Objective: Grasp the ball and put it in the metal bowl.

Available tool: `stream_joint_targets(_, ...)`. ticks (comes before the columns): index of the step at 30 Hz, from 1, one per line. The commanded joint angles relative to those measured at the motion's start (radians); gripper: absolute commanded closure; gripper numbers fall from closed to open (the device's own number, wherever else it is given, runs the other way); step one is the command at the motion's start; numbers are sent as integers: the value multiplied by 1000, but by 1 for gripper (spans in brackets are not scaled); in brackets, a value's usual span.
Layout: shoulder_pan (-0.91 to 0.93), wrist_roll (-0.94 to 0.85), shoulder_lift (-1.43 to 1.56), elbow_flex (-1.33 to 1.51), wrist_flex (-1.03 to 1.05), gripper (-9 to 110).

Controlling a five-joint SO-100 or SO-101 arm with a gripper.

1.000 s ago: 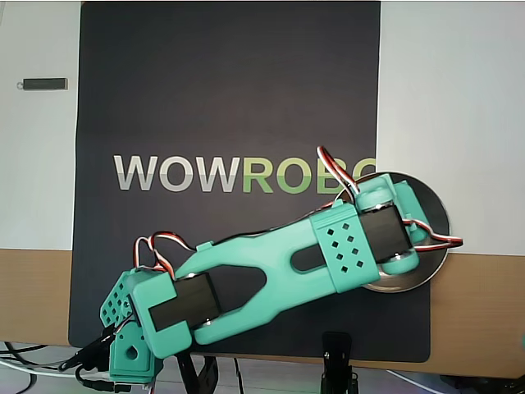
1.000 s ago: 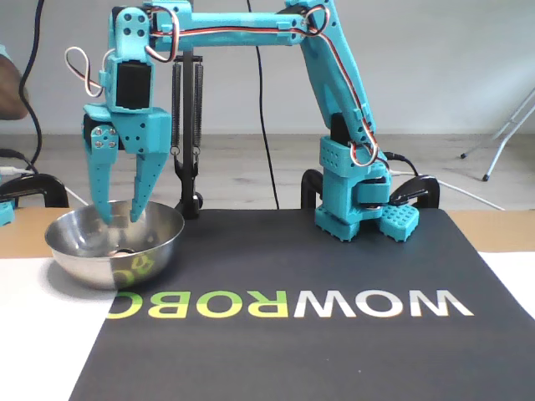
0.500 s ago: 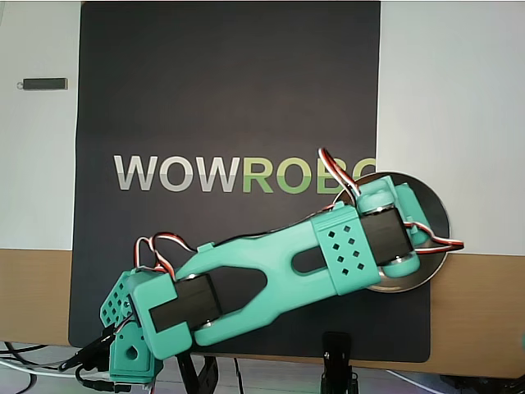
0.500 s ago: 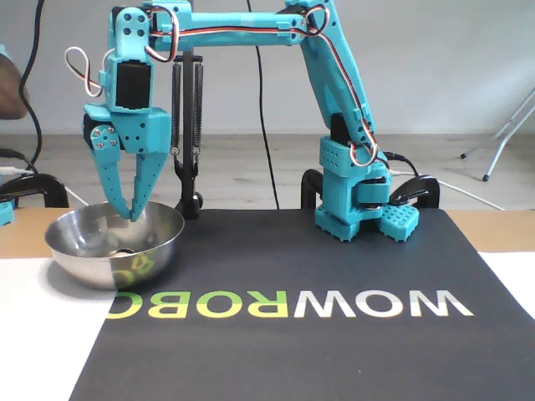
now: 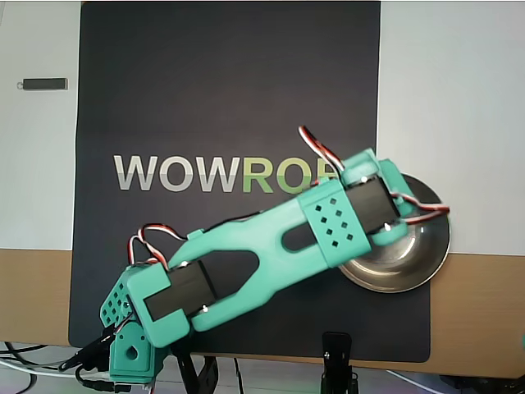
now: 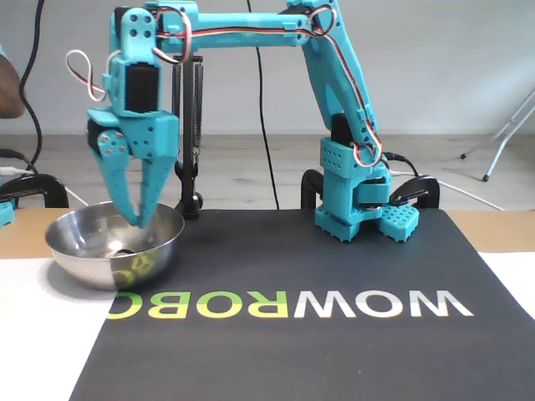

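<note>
Overhead view | mat [image 5: 230,90] reads "WOWRO…" | tool [image 6: 137,221] pinched together above metal bowl [image 6: 75,251]

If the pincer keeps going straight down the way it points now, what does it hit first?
Most likely the inside of the metal bowl: the pincer points down, tips at rim level. Depth is unclear.

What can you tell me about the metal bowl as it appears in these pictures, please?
The metal bowl is round, shallow, shiny silver steel, standing upright. In the fixed view it sits at the left, straddling the edge of the black mat, whose lettering mirrors on its wall. In the overhead view the arm covers its left part. The gripper points down inside its rim, fingertips together. A small round thing lies at its bottom, too unclear to name.
</note>
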Motion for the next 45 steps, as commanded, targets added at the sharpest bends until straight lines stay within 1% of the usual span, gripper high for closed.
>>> stream_joint_targets(1,-34,0,81,-34,29,102)
stream_joint_targets(10,-169,8,178,-25,129,102)
stream_joint_targets(23,-379,11,187,-23,156,102)
stream_joint_targets(32,-522,123,256,-20,158,102)
stream_joint_targets(35,-577,137,304,25,158,102)
stream_joint_targets(45,-778,137,502,299,144,102)
